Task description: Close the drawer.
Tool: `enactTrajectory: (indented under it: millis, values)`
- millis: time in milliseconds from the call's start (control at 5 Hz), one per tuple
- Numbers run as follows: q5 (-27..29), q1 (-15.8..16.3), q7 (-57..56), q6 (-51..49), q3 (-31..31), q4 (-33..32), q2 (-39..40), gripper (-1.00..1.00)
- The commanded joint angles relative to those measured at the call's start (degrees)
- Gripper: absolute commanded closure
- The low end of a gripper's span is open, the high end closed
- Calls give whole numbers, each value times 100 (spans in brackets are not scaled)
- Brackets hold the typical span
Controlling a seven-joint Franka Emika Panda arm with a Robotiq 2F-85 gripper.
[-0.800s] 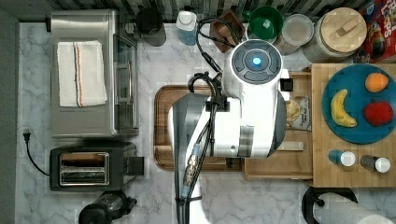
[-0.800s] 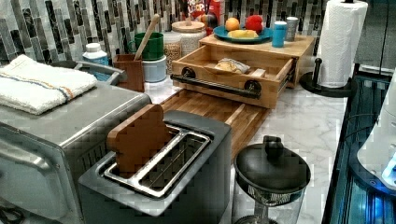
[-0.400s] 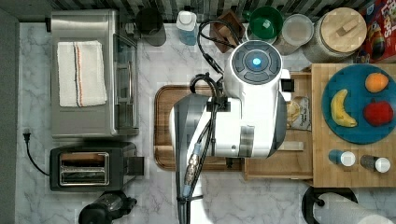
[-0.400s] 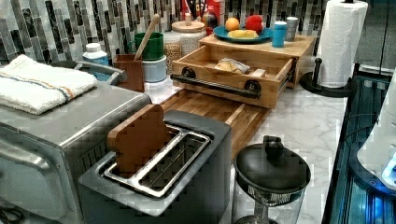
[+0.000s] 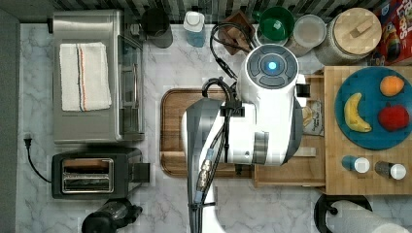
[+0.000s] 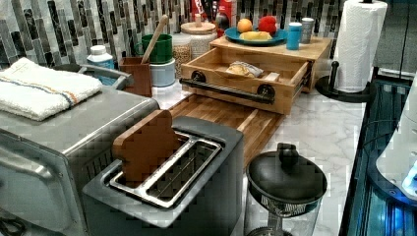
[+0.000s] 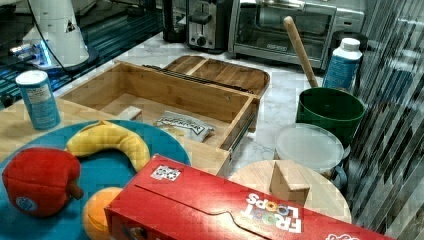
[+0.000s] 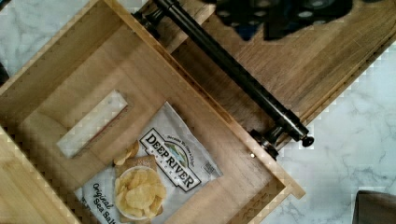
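The gripper [image 8: 280,14] hung above the drawer's [image 8: 56,79] bar handle [image 8: 233,74]; whether its fingers stood apart or together could not be told. Below it the drawer [image 6: 290,71] stood pulled well out from the wooden block [image 6: 319,49] that carried the blue plate [image 6: 236,35]. Inside lay a bag of chips [image 8: 159,177] and a small pale bar [image 8: 91,123]. Beyond the handle, a brown cutting board [image 8: 299,70] rested on the marble counter [image 8: 355,140].
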Motion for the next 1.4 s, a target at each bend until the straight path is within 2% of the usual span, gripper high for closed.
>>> enactTrajectory:
  millis: [200,400,600,800,1000,1400]
  values:
    - [591,343,-2239,69,422,-279,-107,-100]
    - [526,510,-2737,18,488,-336,-71,-100]
    - [487,485,-3013,111,638,-434,27,36]
    - [482,426,-3289,668,753,-887,1,100]
    - [284,372,-3475,1188,820,-1227,158,100]
    - [161,197,-3448,1885,849,-1455,779,100]
